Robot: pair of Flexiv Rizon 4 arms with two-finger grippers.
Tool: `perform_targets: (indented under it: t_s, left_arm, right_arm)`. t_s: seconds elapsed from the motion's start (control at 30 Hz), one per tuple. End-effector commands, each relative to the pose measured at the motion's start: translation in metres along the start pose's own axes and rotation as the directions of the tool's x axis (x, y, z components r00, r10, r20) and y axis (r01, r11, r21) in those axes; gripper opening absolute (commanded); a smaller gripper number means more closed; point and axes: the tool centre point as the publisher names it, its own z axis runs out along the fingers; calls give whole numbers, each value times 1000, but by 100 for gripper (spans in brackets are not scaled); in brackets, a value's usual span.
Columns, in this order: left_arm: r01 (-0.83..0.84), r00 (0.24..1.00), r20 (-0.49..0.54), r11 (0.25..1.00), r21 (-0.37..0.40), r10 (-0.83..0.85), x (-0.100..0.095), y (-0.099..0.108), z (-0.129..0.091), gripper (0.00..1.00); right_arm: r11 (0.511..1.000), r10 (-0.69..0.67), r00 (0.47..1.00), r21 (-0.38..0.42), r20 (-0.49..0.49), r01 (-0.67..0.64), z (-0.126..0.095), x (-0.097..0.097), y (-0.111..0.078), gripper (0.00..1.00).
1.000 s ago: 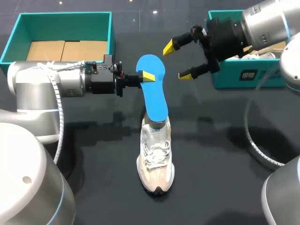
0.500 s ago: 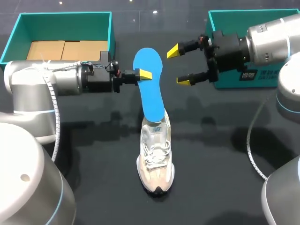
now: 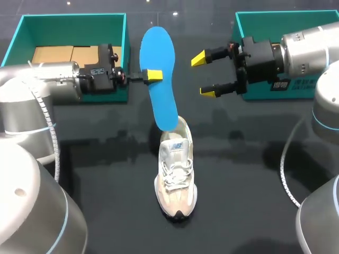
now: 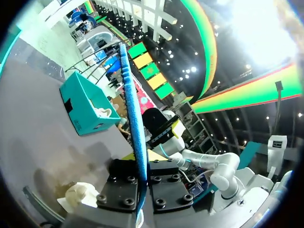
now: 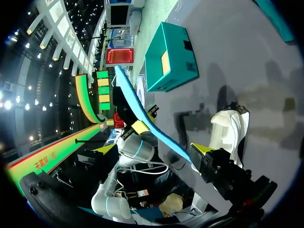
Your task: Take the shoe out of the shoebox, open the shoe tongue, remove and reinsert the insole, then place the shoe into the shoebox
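Raised until its lower tip barely meets the collar of the shoe (image 3: 176, 177), the blue insole (image 3: 160, 103) stands near-upright, pinched in my left gripper (image 3: 153, 75), my right gripper (image 3: 207, 74) beside it spread wide, empty.

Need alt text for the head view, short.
Left tool grips a blue insole by its edge, its lower end at the heel opening of a beige sneaker on the black table. Right tool hangs open beside the insole; left shoebox and right shoebox stand behind.
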Motion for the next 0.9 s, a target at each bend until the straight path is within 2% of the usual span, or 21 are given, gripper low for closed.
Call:
perform_targets:
  t_s: [0.03, 0.1, 0.17, 0.57, 0.6, 0.7, 0.77, 0.8, 0.83, 0.9]
  left_arm:
    - [-314, 946, -59, 945, 96, 320, 2, -1, -3, 0]
    - [-369, 922, -76, 921, 121, 380, 3, -5, -3, 0]
    - [-348, 928, -88, 925, 151, 363, 4, -12, -5, 0]
    - [-348, 928, -88, 925, 151, 363, 4, -12, -5, 0]
    - [-397, 906, -97, 906, 149, 413, 8, -9, -4, 0]
    - [-571, 804, -107, 810, 134, 585, 19, -5, -4, 0]
    - [-728, 677, -20, 673, 130, 736, 24, -2, -3, 0]
    - [-781, 609, -57, 611, 132, 791, 27, 0, -4, 0]
    - [-837, 536, -10, 534, 121, 844, 29, 0, -5, 0]
    - [-912, 400, -20, 400, 94, 916, 31, 1, -5, 0]
  right_arm:
    - [1000, 0, 1000, -3, -4, 0, 2, -1, 2, 100]
    - [1000, -8, 1000, -13, -8, 8, 3, -1, 2, 100]
    - [1000, -17, 1000, -26, -13, 17, 3, -1, 3, 100]
    - [999, -20, 999, -48, -39, 18, 3, -2, 5, 100]
    - [999, -20, 999, -48, -39, 18, 3, -2, 5, 100]
    - [999, -20, 999, -48, -39, 18, 3, -2, 5, 100]
    - [999, -20, 999, -48, -39, 18, 3, -2, 5, 100]
    - [999, -20, 999, -48, -39, 18, 3, -2, 5, 100]
    - [999, -20, 999, -48, -39, 18, 3, -2, 5, 100]
    - [999, -20, 999, -48, -39, 18, 3, -2, 5, 100]
